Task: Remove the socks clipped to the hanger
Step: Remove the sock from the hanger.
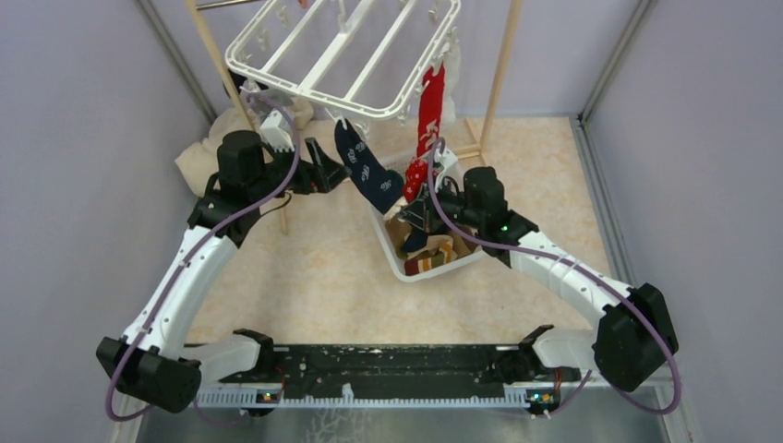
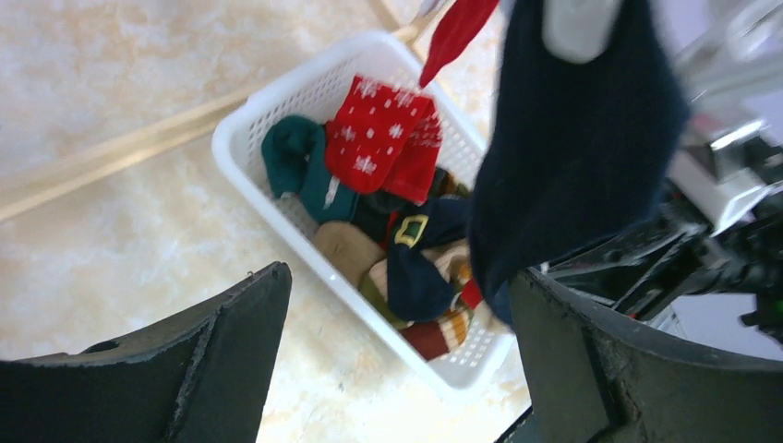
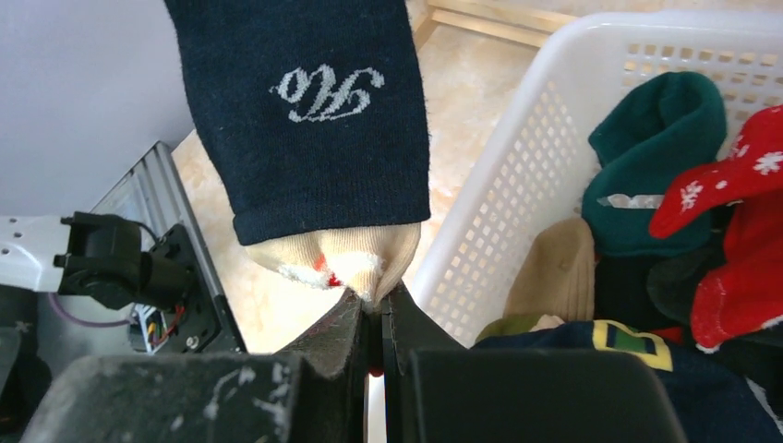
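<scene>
The right gripper (image 3: 374,309), its jaws pressed together, pinches the cream toe of a navy sock (image 3: 305,111) above the left side of the white basket (image 3: 517,185). The sock hangs from a clip on the near edge of the white hanger (image 1: 342,55), which sits above and behind the basket. The left gripper (image 2: 399,281) hovers to the left of the basket with its fingers (image 2: 203,369) spread wide, and the navy sock dangles just beside one of them. A red sock (image 1: 429,106) is clipped to the hanger over the basket's far end. Inside the basket lie a green sock (image 3: 646,157), a red snowflake sock (image 2: 383,138) and a jumble of others.
</scene>
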Controlling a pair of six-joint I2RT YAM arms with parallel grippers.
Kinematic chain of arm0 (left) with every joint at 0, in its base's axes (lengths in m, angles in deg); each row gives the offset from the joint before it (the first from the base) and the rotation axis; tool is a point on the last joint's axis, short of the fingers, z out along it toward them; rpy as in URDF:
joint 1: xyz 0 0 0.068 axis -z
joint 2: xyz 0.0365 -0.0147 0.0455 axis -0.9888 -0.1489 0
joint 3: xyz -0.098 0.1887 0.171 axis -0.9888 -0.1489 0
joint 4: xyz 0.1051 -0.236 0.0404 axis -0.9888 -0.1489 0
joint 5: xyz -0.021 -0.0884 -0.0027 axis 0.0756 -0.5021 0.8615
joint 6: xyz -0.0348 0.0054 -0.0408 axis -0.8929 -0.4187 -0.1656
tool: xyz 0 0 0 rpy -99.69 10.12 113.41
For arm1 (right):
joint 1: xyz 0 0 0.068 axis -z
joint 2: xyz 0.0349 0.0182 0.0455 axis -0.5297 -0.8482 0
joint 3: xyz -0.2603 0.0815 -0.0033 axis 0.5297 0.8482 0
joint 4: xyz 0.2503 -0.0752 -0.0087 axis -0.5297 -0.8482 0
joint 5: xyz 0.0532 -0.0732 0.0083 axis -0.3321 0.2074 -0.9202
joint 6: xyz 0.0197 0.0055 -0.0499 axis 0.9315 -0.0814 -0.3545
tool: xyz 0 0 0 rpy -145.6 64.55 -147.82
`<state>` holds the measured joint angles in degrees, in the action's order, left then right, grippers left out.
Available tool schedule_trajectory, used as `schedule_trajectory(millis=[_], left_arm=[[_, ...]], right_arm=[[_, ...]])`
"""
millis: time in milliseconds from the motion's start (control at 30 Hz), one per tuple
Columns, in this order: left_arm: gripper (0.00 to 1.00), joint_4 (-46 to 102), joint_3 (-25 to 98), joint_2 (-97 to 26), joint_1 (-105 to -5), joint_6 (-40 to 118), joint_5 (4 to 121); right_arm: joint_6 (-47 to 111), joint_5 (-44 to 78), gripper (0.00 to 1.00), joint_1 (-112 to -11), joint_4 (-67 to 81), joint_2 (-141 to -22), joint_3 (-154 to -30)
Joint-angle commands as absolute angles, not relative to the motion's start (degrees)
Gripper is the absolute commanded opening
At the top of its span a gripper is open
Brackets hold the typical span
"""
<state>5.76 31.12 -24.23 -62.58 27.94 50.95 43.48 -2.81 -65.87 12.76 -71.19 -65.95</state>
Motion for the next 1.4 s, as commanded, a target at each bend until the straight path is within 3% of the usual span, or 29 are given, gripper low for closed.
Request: schedule_trajectory(millis=[0,300,833,1367], left_arm=[[0.92,7.1,38.1,-25.3,-63.0,26.7,49.6],[0.9,1.4,46.6,-28.4,-63.0,25.5,54.1],[0.9,0.7,46.9,-27.8,-62.9,24.2,61.1],[0.88,6.6,46.6,-28.3,-61.2,20.5,64.5]], right_arm=[[43.4,2.8,0.0,-65.7,14.2,-70.3,-68.5],[38.4,21.8,0.0,-74.3,12.0,-70.7,-70.5],[31.5,57.1,0.0,-89.9,11.3,-76.7,-75.8],[25.5,75.4,0.0,-97.5,11.5,-85.0,-82.0]])
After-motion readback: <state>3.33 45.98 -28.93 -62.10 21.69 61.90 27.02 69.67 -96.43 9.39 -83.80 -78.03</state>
